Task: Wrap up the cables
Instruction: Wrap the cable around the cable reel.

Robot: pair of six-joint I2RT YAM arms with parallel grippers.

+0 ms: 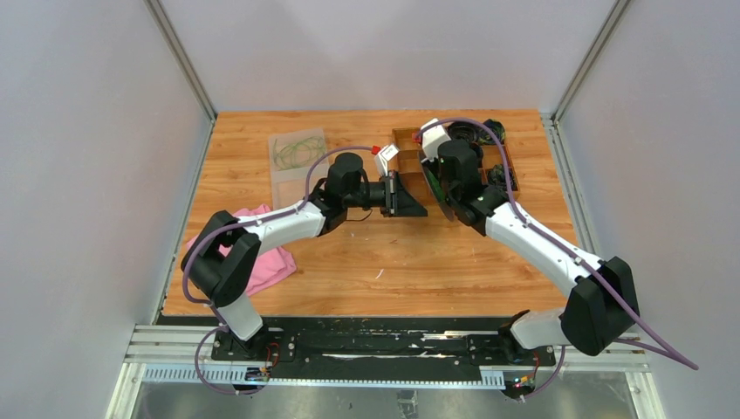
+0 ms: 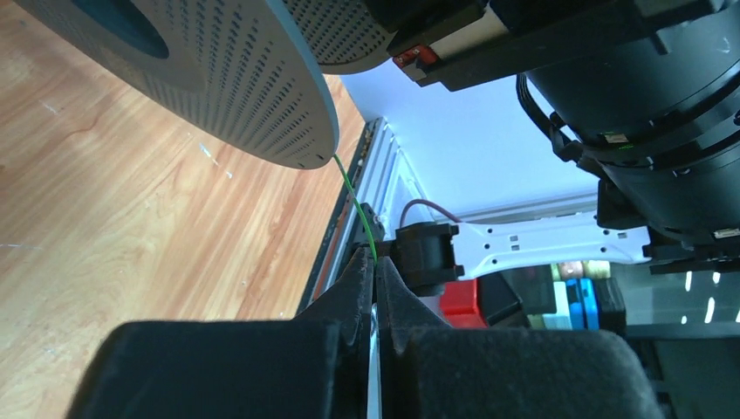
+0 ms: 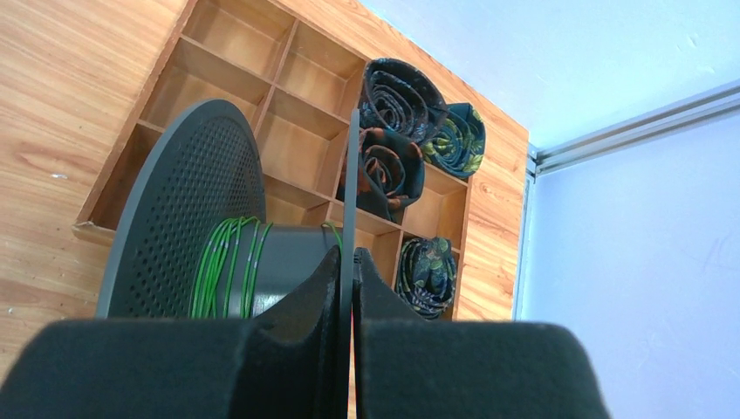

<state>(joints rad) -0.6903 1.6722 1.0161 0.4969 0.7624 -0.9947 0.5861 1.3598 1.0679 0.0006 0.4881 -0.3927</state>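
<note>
Wooden tabletop [image 1: 384, 253]. Divided wooden tray [image 3: 229, 77] at its far right, rolled ties [image 3: 397, 96] in some cells. Pink cloth [image 1: 270, 266] at the near left. Black spool [image 3: 179, 196] held off the tabletop, right jaws shut on one flange rim. Clear bag [image 1: 292, 183] at the far left, coils inside. Green cable [image 3: 229, 262] wound on the spool's hub; one strand runs from the flange edge into the left jaws, pinched shut on it.

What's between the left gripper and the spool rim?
Just the green cable, strung from the spool rim down into the left gripper, which is shut on it. Seen in the left wrist view.
</note>
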